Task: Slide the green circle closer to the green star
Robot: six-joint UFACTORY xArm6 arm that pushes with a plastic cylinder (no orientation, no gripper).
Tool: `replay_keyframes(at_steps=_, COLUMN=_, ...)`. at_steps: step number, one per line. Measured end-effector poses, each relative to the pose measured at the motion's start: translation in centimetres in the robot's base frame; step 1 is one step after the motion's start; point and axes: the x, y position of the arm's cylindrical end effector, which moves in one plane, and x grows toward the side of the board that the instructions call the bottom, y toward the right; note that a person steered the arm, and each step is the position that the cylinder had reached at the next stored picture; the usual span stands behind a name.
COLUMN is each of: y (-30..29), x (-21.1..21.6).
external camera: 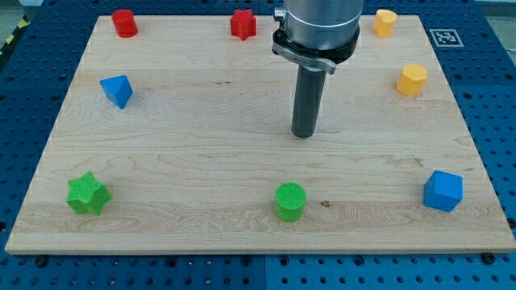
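The green circle (290,201) stands near the view's bottom edge of the wooden board (201,137), about at its middle. The green star (87,194) lies at the view's bottom left, far to the left of the circle. My tip (304,134) is on the board above the circle in the view, slightly to its right, and apart from it. It touches no block.
A red cylinder (124,23) and a red star (243,24) sit along the view's top. A blue triangular block (117,90) is at the left. Two yellow blocks (384,22) (412,80) are at the top right. A blue cube (443,191) is at the bottom right.
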Motion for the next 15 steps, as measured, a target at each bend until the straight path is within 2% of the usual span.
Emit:
replay_keyframes(at_steps=3, y=-0.4, x=0.0)
replay_keyframes(at_steps=4, y=-5.1, x=1.0)
replay_keyframes(at_steps=5, y=-10.3, x=4.6)
replay_keyframes(at_steps=6, y=-11.8, x=9.4)
replay_keyframes(at_steps=8, y=-13.0, x=9.5)
replay_keyframes(at_steps=9, y=-14.8, x=7.6)
replay_keyframes(at_steps=10, y=-10.4, x=4.0)
replay_keyframes(at_steps=11, y=-0.8, x=3.9)
replay_keyframes(at_steps=12, y=5.5, x=7.9)
replay_keyframes(at_steps=13, y=5.5, x=12.5)
replay_keyframes(at_steps=14, y=5.5, x=12.4)
replay_keyframes(at_steps=15, y=3.0, x=12.4)
